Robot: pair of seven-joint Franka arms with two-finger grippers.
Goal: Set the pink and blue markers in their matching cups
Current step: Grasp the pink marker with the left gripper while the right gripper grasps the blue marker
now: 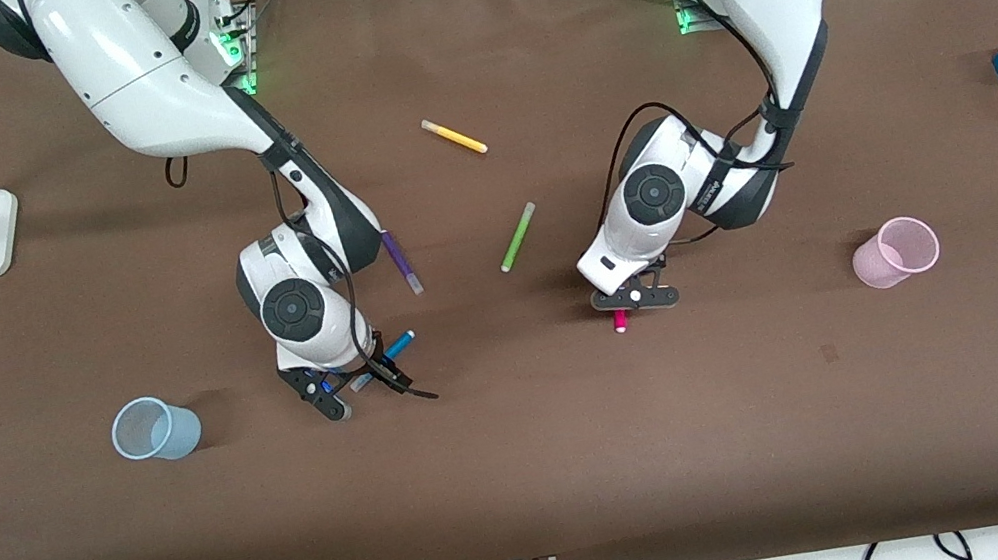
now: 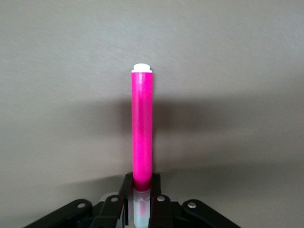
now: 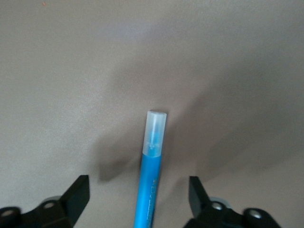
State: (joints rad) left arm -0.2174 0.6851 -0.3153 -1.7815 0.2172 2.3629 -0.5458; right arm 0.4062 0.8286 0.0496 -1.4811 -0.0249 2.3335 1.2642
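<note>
Left jaws: pressed together on the cap end of the pink marker [image 2: 142, 128]; in the left wrist view the barrel sticks straight out from between the pads.
Left gripper [image 1: 635, 300]: low at mid-table, with the marker's pink tip showing just below it in the front view.
Right jaws: apart, one finger on each side of the blue marker [image 3: 151, 171], neither touching it.
Right gripper [image 1: 352, 383]: down over the blue marker, which lies flat on the brown table [image 1: 532, 477] with its blue end poking out toward the middle.
Pink cup [image 1: 897, 252]: upright toward the left arm's end, well apart from the pink marker.
Blue cup [image 1: 154, 429]: upright toward the right arm's end, near the right gripper.
Step in hand: grasping; left looks seated, right not yet closed.
Doing it well: close the right fingers squarely across the barrel, centred so it does not roll; lift both markers straight up before travelling.
Risk: the pink marker is held near one end, so it may pivot; carry it slowly.
Nearby: purple marker [image 1: 401, 262], lime green marker [image 1: 517, 236], yellow marker [image 1: 454, 136].
</note>
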